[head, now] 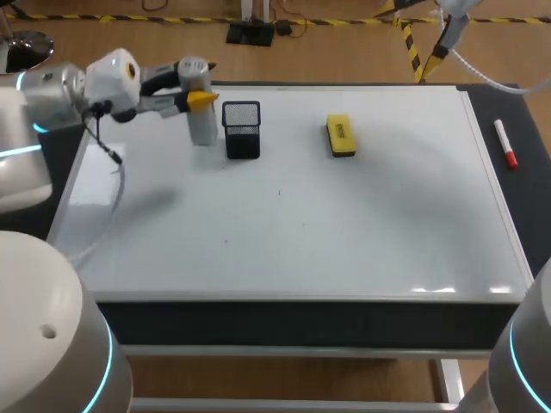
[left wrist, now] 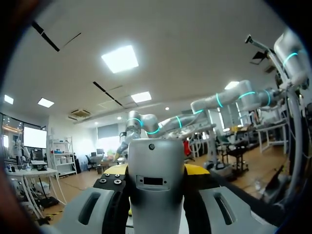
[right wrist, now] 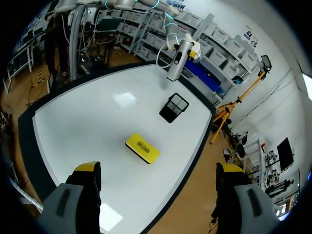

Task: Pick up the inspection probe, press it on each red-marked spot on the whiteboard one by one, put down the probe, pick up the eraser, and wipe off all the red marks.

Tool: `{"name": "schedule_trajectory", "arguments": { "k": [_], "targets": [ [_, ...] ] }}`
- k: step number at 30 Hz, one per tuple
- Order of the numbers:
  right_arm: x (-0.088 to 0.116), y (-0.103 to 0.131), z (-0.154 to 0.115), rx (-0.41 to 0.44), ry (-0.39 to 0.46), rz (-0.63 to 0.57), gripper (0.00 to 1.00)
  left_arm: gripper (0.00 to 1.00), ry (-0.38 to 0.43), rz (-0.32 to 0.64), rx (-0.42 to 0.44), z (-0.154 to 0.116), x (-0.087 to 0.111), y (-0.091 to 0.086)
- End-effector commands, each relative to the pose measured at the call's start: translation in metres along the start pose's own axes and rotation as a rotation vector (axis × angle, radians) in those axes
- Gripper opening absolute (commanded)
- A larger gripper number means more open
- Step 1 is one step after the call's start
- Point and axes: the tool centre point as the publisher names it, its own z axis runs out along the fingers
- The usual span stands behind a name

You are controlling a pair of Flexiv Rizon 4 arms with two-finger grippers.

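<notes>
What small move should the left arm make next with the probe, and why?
Probably swing the probe a little to the right and lower it into the black mesh holder. The left gripper is shut on it, upright beside the holder, and the eraser lies untouched.

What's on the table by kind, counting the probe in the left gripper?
Inspection probe: 1, held by the left gripper
Black mesh holder: 1
Yellow eraser: 1
Marker: 1
Total: 4
</notes>
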Motion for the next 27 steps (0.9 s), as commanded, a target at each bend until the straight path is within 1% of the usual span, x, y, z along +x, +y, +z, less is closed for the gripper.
{"name": "schedule_trajectory", "arguments": {
  "k": [1,5,11,20,27],
  "targets": [
    [-0.001,-0.001,-0.001,0.0,0.006,-0.002,1.0,0.0,0.096,-0.001,0.036,0.015,-0.032,0.009],
    [-0.001,-0.001,-0.001,0.0,0.006,-0.002,1.0,0.0,0.099,-0.003,0.047,0.023,-0.045,0.01],
    [-0.001,-0.001,-0.001,0.0,0.006,-0.002,1.0,0.0,0.113,-0.02,0.059,0.035,-0.058,0.015],
    [-0.001,-0.001,-0.001,0.0,0.006,-0.002,1.0,0.0,0.12,-0.06,0.054,0.047,-0.084,0.031],
    [-0.001,-0.001,-0.001,0.0,0.006,-0.002,1.0,0.0,0.131,-0.086,0.056,0.057,-0.096,0.045]
  ]
}}
